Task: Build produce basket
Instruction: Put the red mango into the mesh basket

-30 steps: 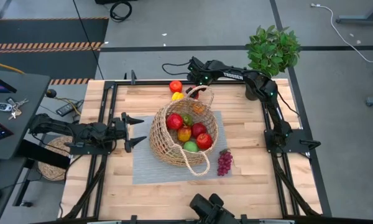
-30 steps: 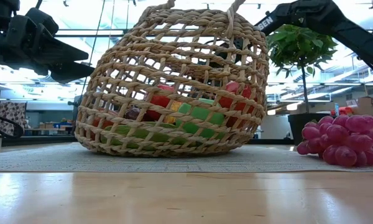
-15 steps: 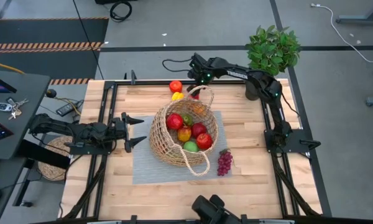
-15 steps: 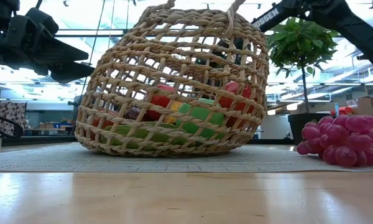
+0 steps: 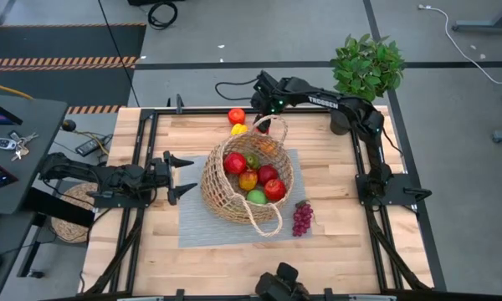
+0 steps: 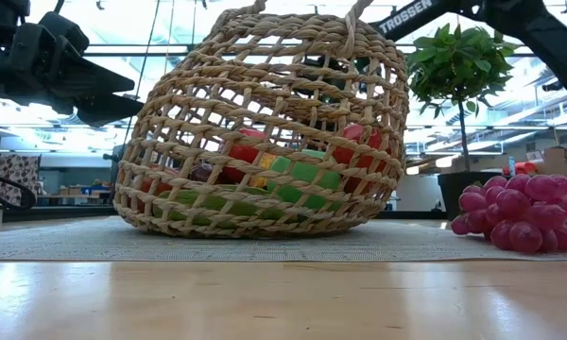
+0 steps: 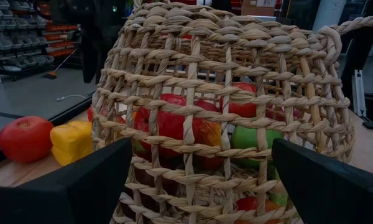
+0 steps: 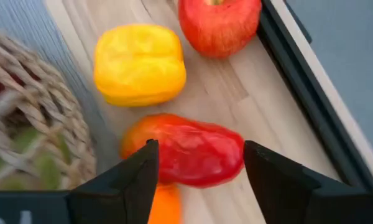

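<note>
Right claw (image 8: 196,163): open above red piece (image 8: 186,152) near bench's far edge.
Left claw (image 5: 177,176): spread — waiting.
Advice: lift straight, clear basket (image 5: 217,196) rim.

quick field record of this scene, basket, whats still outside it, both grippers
basket: large round tan woven wicker basket on the grey mat, upright, several fruits inside
outside, far side: red apple, yellow pepper-shaped piece, red-orange piece, all on the wooden table
outside, near side: purple grapes beside the mat
right gripper: by the basket's far rim, fingers open above the red-orange piece
left gripper: open, waiting left of the basket, holding nothing
</note>
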